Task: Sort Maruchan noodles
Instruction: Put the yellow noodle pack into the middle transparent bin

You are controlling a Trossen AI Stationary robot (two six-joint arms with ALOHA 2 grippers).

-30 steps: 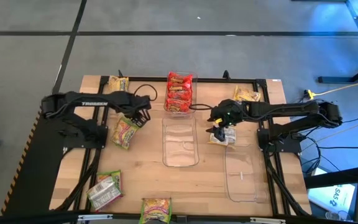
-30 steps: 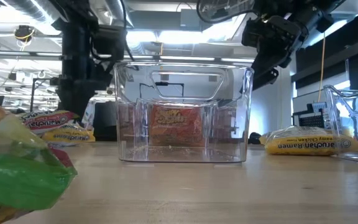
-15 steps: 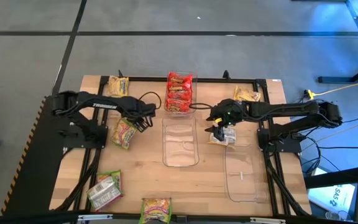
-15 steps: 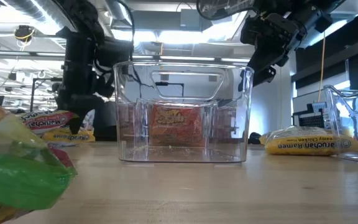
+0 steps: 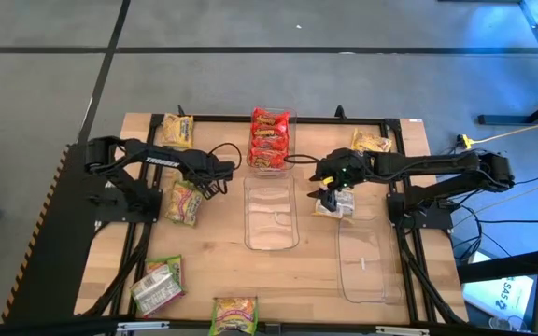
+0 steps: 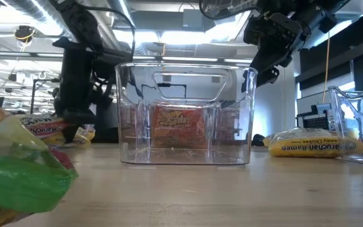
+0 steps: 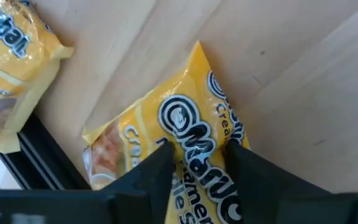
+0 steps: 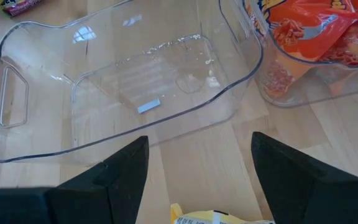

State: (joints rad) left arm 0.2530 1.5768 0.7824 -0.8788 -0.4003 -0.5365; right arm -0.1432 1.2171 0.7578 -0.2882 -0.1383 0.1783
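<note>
Maruchan noodles packet (image 7: 185, 155), a yellow one, lay flat on the counter (image 5: 204, 271) right under the left hand (image 5: 215, 175), fingers straddling it, not clearly clamped yet; its long axis ran diagonally between them, one corner pointing away; right hand (image 5: 330, 183) hovered open over another packet, well apart.

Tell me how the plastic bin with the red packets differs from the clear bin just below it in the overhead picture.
The far bin holds red noodle packets; the middle bin holds nothing. In the overhead picture the far bin looks shorter than the middle bin. Both are clear plastic, set in line down the table's middle.
</note>
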